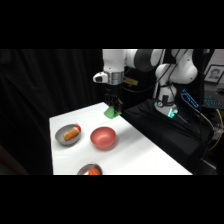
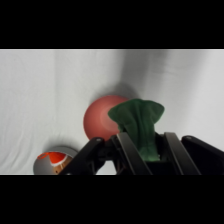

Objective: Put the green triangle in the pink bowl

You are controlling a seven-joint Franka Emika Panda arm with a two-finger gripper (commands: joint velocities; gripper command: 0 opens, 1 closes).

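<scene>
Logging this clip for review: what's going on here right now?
The gripper is shut on the green triangle, holding it off the white table near the far edge. The pink bowl sits empty nearer the camera, so the drop is not yet done. Two grey bowls holding orange items stand beside it.

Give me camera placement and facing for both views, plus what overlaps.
Side view: fixed beside the white table, looking across and down; shows the arm from its base at upper right to the pincer shut on the green triangle.
Wrist view: on the wrist, looking down past the pincer linkage at the table.
Shared: green triangle, pink bowl, a grey bowl holding an orange item.
</scene>
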